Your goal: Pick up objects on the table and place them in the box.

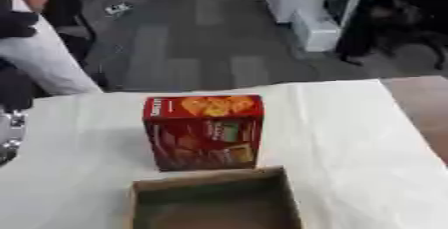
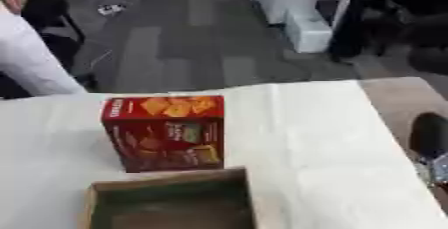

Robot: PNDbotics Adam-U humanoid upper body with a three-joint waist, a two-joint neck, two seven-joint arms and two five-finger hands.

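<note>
Risk: upright red carton (image 1: 204, 132) stands just behind box (image 1: 213, 198), may tip if nudged; left hand (image 1: 9, 135) & right hand (image 2: 431, 145) at edges, finger state can't tell.

Red carton (image 1: 204, 132), brown box (image 1: 210, 200), white tablecloth (image 1: 341, 133)

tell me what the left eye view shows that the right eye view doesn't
Only the left eye view shows a silver and black bit of the robot's left arm at the left edge; whether it is the robot hand is unclear. Only the right eye view shows a dark part of the right arm at the right edge, above something pale and blurred. Both show the red cracker box standing upright on the white table, just behind the open cardboard box, which looks empty.
</note>
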